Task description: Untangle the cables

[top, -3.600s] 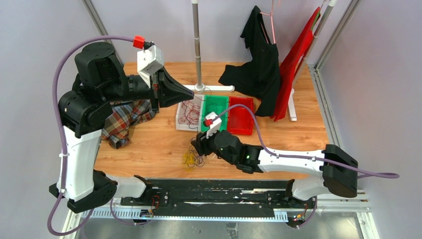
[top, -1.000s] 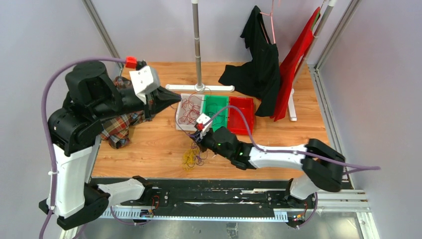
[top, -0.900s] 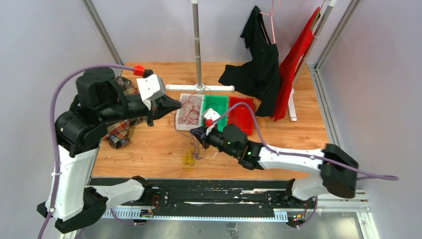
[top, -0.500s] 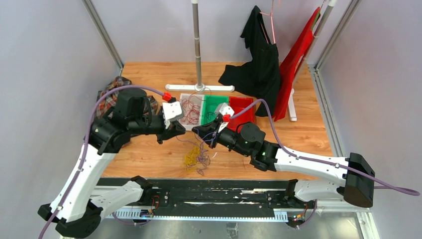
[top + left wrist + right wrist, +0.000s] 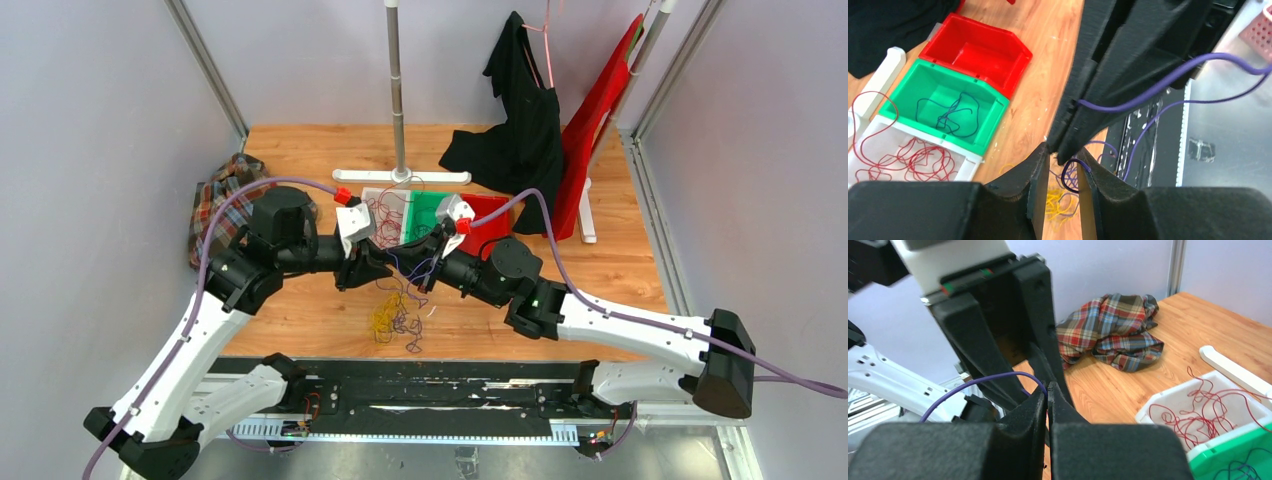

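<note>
Right gripper (image 5: 1047, 392): closed at the very tips on one purple strand (image 5: 993, 379), which arcs away from the pinch in a smooth bow.
Left gripper (image 5: 1064, 159): parted. A purple loop sits in the gap with the right gripper's nose just above it. You can't tell whether either pad touches the loop.
Cables (image 5: 395, 318): a loose heap on the table (image 5: 300, 310), near the front edge and just short of the bins. Yellow strands (image 5: 381, 319) are knotted in with purple ones, and a few rise to where the two grippers meet.
Already sorted: red strands (image 5: 913, 160) in the white bin (image 5: 1173, 400), dark blue strands (image 5: 950, 115) in the green bin (image 5: 993, 131). The red bin (image 5: 973, 52) holds none that show.
Risk, dragging: if you lift the purple strand while it is looped through the yellow, expect the whole heap to come up and the knots to tighten.
Risk, slipping: the hold is a fine tip pinch on slick wire, so a sharp tug could pull the strand free.
Risk, contact: the grippers are nose to nose, so closing or swinging either one may knock the fingers together or trap the wrong loop.
Risk, snagging: curls could hook on a finger edge and ride along.
Wire: hair-thin, smooth-coated and springy, and it keeps its kinks and loops.
Bins: hard, glossy plastic with open tops and sloped fronts.
Table: varnished wood grain, scuffed pale in spots.
Fingers: matte black with a faintly grainy surface, tapering to narrow tips.
Plaid cloth (image 5: 1113, 330): soft and crumpled, well apart from the work.
</note>
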`<state>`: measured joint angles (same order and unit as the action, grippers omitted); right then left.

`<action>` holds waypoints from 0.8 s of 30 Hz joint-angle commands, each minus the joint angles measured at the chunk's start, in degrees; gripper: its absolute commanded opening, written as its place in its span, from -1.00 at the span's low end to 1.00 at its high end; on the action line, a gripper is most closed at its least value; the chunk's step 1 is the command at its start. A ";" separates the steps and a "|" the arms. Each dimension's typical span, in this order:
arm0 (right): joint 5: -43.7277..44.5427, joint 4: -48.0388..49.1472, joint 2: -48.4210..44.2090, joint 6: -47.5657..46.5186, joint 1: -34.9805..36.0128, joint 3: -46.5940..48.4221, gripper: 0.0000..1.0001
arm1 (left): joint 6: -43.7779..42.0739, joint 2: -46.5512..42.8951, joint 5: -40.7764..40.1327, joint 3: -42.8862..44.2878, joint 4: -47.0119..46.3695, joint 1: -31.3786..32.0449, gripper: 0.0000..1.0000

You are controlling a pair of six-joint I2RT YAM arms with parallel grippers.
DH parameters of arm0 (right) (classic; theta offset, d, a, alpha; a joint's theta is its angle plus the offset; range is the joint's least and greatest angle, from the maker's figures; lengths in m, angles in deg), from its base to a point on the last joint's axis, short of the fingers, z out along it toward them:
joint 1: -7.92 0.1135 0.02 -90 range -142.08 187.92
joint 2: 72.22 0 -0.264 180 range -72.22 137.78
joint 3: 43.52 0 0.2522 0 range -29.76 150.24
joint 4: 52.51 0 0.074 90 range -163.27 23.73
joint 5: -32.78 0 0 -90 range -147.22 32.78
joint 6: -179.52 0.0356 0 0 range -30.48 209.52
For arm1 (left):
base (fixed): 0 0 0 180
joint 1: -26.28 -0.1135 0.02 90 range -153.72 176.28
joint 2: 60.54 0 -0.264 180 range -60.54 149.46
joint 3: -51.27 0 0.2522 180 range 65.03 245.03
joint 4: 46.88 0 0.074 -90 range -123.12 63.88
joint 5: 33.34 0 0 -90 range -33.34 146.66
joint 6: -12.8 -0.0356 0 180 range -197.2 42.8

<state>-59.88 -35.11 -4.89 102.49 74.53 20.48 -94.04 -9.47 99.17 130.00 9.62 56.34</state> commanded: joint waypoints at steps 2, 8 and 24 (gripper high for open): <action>-2.17 0.82 -1.06 1.38 0.63 3.53 -0.99 | 10.48 -0.94 1.38 -2.42 -12.06 -0.36 -0.36; -2.51 0.99 -1.06 1.96 0.63 4.40 -0.99 | 17.01 0.43 4.10 -2.74 -17.45 -0.36 -0.88; 4.08 -8.65 -8.61 -1.83 -1.36 -2.21 0.38 | 12.91 4.99 1.45 16.97 -11.79 -0.80 -0.99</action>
<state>-54.39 -38.39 -13.31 102.12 73.39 21.20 -78.22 -5.13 102.01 142.53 -2.99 55.97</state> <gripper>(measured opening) 0.679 0.029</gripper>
